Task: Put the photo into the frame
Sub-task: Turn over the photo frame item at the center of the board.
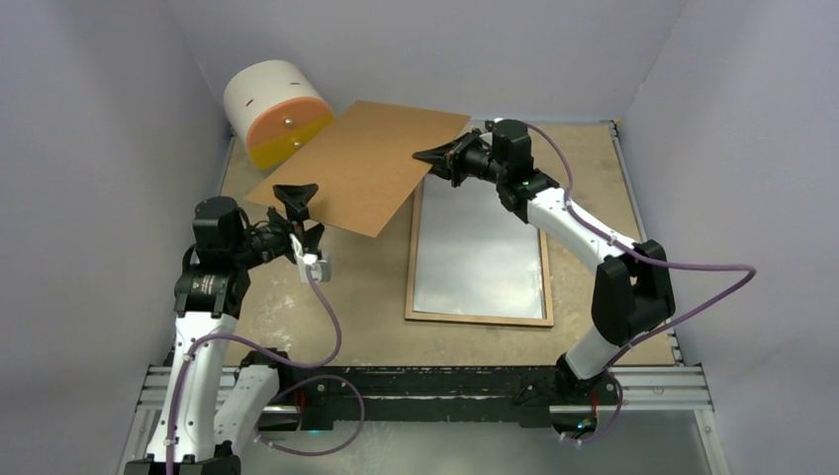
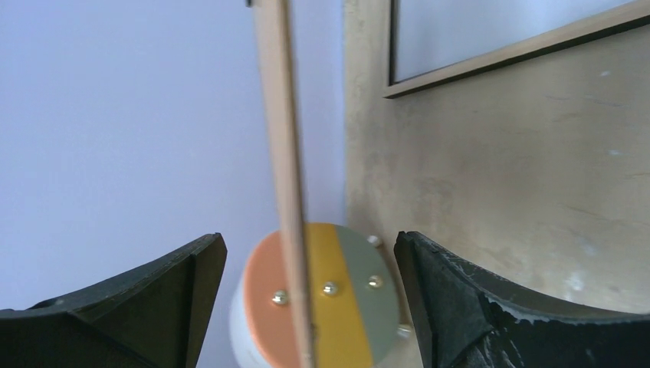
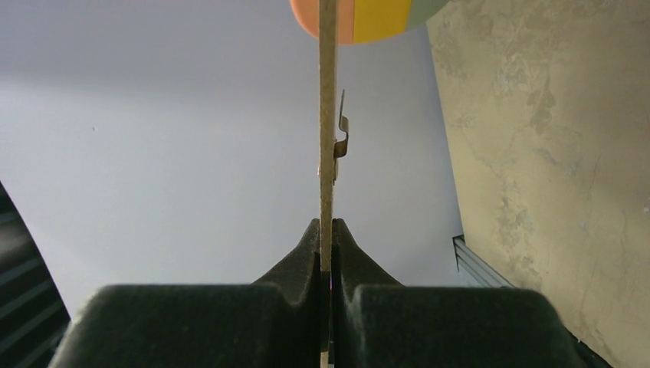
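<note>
One frame [image 1: 479, 320] lies flat on the tan surface [image 1: 346, 297], right of centre, with its light-wood rim facing up. A pale, shiny grey sheet fills its opening, and I cannot tell whether that is the photo's pale back or bare glass. One brown backing panel [image 1: 361, 163] is held tilted off the surface, left of and behind the frame, with its right corner over the frame's far end. One white drum [image 1: 259, 89] with an orange and yellow end face lies in the far left corner, just behind the panel. There are two arms, each with one gripper.

The right gripper [image 1: 423, 155] has its jaws closed tight on the panel's right edge. The right wrist view shows both fingers pressed against the board's two faces with no gap. One small bent metal clip [image 3: 341, 134] sits on the panel just beyond the fingertips.

The left gripper [image 1: 303, 216] has its jaws spread wide, straddling the panel's near edge. In the left wrist view the board stands edge-on between the two fingers [image 2: 153, 307], clear of both, so these jaws grasp nothing
</note>
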{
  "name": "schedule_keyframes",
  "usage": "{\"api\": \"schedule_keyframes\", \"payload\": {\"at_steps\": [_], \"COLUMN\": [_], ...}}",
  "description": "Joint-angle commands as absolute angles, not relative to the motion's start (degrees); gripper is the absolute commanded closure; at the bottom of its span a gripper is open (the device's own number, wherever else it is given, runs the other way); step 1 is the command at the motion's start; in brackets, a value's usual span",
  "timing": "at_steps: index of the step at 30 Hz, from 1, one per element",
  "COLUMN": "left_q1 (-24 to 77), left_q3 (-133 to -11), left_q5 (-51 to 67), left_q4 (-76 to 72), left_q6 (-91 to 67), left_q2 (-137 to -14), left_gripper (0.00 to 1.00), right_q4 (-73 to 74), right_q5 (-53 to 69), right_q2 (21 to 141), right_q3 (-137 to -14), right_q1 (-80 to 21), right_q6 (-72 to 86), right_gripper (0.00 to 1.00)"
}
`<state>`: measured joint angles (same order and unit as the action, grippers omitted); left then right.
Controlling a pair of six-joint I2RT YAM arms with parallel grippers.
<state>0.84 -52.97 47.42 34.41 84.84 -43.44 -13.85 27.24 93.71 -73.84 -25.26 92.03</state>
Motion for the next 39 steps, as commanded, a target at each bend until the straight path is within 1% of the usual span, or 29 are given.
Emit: {"api": "schedule_keyframes", "payload": {"at_steps": [1, 5, 7, 9, 11, 13, 15, 16, 17, 18, 21, 25, 27, 29, 30, 32, 34, 36, 39], "left_q1": [1.10, 1.40, 1.67, 2.05, 2.40, 2.61, 2.64, 2.64, 2.64, 2.64, 2.64, 2.64, 2.64, 2.64, 2.64, 2.64, 2.64, 2.64, 2.64], "left_q3": [-51.93, -50.71, -51.17, -51.90, -52.32, -52.69, -52.98, -53.12, -53.42, -53.90, -57.81, -64.88, -67.16, -68.49, -69.14, -70.74, -72.83, -75.10, -78.04], "left_q5": [50.98, 50.69, 50.07, 49.36, 49.02, 48.84, 48.72, 48.71, 48.66, 48.64, 48.60, 48.51, 48.33, 48.37, 48.50, 48.92, 49.28, 49.23, 48.77], "left_q4": [23.65, 19.80, 22.48, 24.73, 24.85, 25.37, 25.34, 24.99, 24.55, 24.77, 29.79, 38.41, 41.96, 44.70, 45.92, 48.50, 52.52, 57.60, 62.56], "left_q6": [85.97, 85.75, 87.99, 90.30, 90.59, 91.59, 91.62, 91.41, 90.87, 90.52, 91.90, 90.82, 90.83, 91.00, 91.11, 91.19, 91.87, 94.24, 95.57], "left_q2": [-43.45, -43.63, -44.46, -45.13, -45.26, -45.15, -44.90, -44.59, -44.42, -44.31, -45.13, -47.47, -48.10, -48.29, -48.39, -48.81, -50.04, -51.51, -53.13], "left_gripper": [0.16, 0.25, 0.31, 0.39, 0.48, 0.60, 0.80, 0.88, 0.97, 1.00, 1.00, 1.00, 1.00, 1.00, 1.00, 1.00, 1.00, 1.00, 1.00], "right_q4": [-20.65, -21.09, -21.87, -22.43, -22.09, -22.41, -23.21, -23.73, -24.17, -23.76, -15.50, -2.09, 8.14, 20.38, 24.07, 27.71, 28.62, 26.00, 19.82], "right_q5": [31.29, 31.69, 31.89, 31.84, 31.88, 32.45, 33.58, 34.56, 36.06, 38.59, 43.53, 48.90, 52.12, 51.26, 49.84, 42.73, 35.85, 31.88, 33.17], "right_q2": [92.24, 91.81, 91.41, 90.95, 90.79, 90.87, 91.17, 91.48, 91.96, 92.48, 92.41, 91.47, 91.45, 90.87, 89.88, 87.26, 84.10, 81.15, 76.24], "right_q3": [-73.69, -72.43, -71.46, -70.83, -70.75, -70.60, -70.48, -70.65, -71.06, -71.83, -74.83, -78.19, -81.42, -86.19, -87.81, -89.31, -89.30, -86.76, -80.24], "right_q1": [-25.98, -26.92, -27.30, -27.72, -28.21, -28.43, -28.48, -28.48, -28.48, -28.43, -27.88, -25.98, -25.18, -24.49, -24.42, -24.43, -24.52, -24.51, -24.80], "right_q6": [94.80, 95.07, 95.61, 95.92, 95.55, 95.52, 95.08, 94.34, 93.12, 91.91, 80.44, 59.06, 46.10, 31.57, 25.95, 17.18, 10.21, 6.32, -4.01], "right_gripper": [1.00, 1.00, 1.00, 1.00, 1.00, 1.00, 1.00, 1.00, 0.98, 0.91, 0.68, 0.38, 0.30, 0.25, 0.23, 0.21, 0.21, 0.21, 0.23]}}
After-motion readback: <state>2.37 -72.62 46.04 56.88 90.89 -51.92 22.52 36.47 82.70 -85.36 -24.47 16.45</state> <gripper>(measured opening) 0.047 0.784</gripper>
